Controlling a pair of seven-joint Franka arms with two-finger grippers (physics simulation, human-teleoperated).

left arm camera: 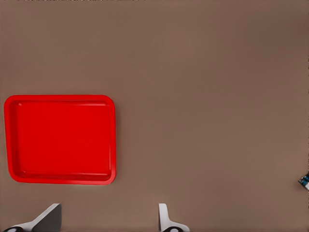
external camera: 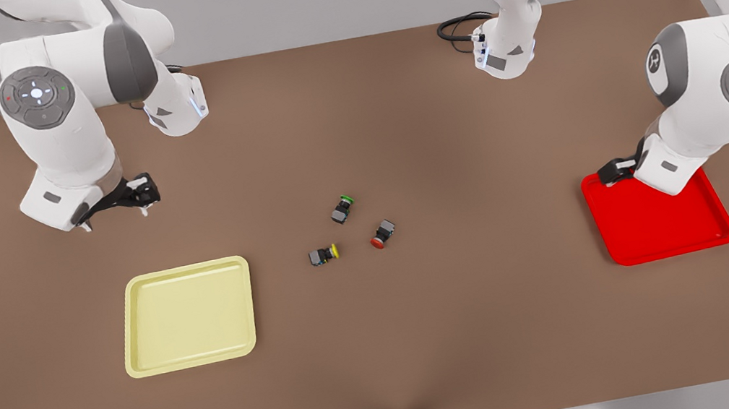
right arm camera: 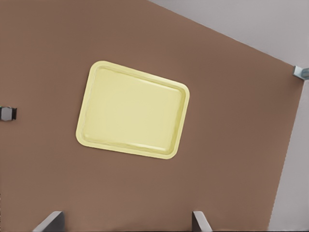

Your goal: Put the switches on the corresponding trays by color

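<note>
Across the brown bench (external camera: 387, 347) I have both trays lying empty: the yellow tray (external camera: 188, 316) toward the front view's left, the red tray (external camera: 660, 223) toward its right. My left end effector (external camera: 612, 174) hangs over the red tray's far corner, its fingers (left arm camera: 166, 218) spread wide and holding nothing. My right end effector (external camera: 140, 194) waits beyond the yellow tray, also spread wide and empty. Between the trays, at mid-bench, lie the yellow switch (external camera: 323, 255) and the red switch (external camera: 382, 233), near each other, with a green-capped switch (external camera: 342, 209) just behind them. I judge that no pick has begun; next, one arm must reach to the centre and close on its colour without nudging the neighbours.
</note>
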